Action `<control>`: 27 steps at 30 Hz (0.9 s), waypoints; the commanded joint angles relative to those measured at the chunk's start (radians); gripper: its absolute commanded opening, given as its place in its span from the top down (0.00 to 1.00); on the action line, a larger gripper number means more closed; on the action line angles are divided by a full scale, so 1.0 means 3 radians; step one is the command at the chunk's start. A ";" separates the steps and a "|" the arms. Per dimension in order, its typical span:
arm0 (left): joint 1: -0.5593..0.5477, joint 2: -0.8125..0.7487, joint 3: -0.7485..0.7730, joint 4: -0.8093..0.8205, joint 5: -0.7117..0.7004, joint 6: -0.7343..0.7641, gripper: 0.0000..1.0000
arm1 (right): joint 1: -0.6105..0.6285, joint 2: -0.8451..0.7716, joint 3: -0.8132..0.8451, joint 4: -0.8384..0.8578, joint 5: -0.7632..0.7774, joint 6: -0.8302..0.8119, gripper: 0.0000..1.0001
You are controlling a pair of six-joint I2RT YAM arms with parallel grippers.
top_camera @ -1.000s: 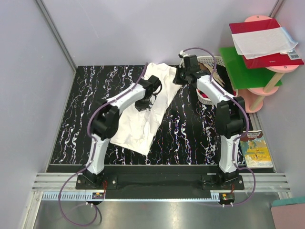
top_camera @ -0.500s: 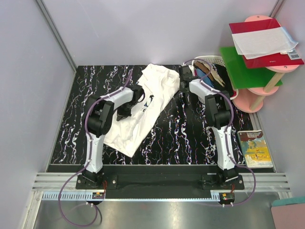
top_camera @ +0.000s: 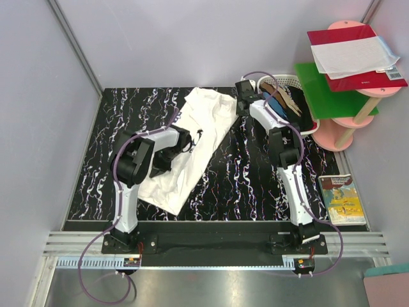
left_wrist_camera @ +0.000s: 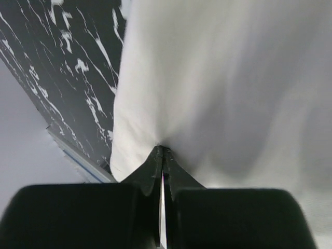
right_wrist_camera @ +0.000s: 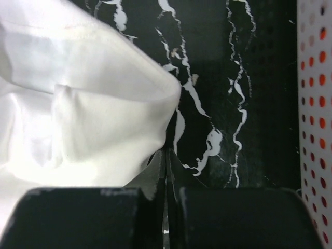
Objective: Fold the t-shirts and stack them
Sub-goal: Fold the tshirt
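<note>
The large white t-shirt (top_camera: 198,137) lies stretched diagonally on the black marbled table, a small dark print showing beside my left gripper. My left gripper (top_camera: 167,155) is low over its lower left part, shut on a pinch of the white cloth (left_wrist_camera: 218,93). My right gripper (top_camera: 241,101) is at the shirt's far right corner, shut on the edge of the white cloth (right_wrist_camera: 98,119). Other t-shirts, dark, blue and tan (top_camera: 284,102), lie bunched in the white basket (top_camera: 300,82) at the back right.
The basket's perforated wall (right_wrist_camera: 314,104) is close to the right of my right gripper. Beyond it stand a green board (top_camera: 332,89), pink round stands (top_camera: 339,131), and a red folder with white paper (top_camera: 354,54). A picture book (top_camera: 343,199) lies right of the table.
Both grippers have moved with the white shirt: the left one down and toward the near left, the right one mostly down. The shirt is pulled longer and flatter.
</note>
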State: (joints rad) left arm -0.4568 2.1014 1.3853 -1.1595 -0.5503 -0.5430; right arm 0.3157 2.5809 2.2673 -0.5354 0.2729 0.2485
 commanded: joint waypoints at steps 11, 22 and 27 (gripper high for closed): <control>-0.0834 -0.0270 -0.0277 0.0705 0.1656 -0.0276 1.00 | -0.0009 0.0555 0.1580 -0.0476 -0.0679 0.0102 1.00; -0.0804 -0.1272 0.0360 0.0643 0.0352 -0.0083 0.92 | -0.0009 -0.0865 -0.0268 -0.0160 -0.0787 -0.0077 1.00; -0.0487 -0.0696 0.1271 0.0950 0.0662 0.0403 0.85 | -0.0009 -0.1857 -0.1338 0.0296 -0.1011 0.0071 1.00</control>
State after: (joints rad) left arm -0.6773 1.7866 1.5784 -0.9993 -0.3550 -0.5415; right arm 0.3149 2.3108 2.0216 -0.6033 0.0422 0.2440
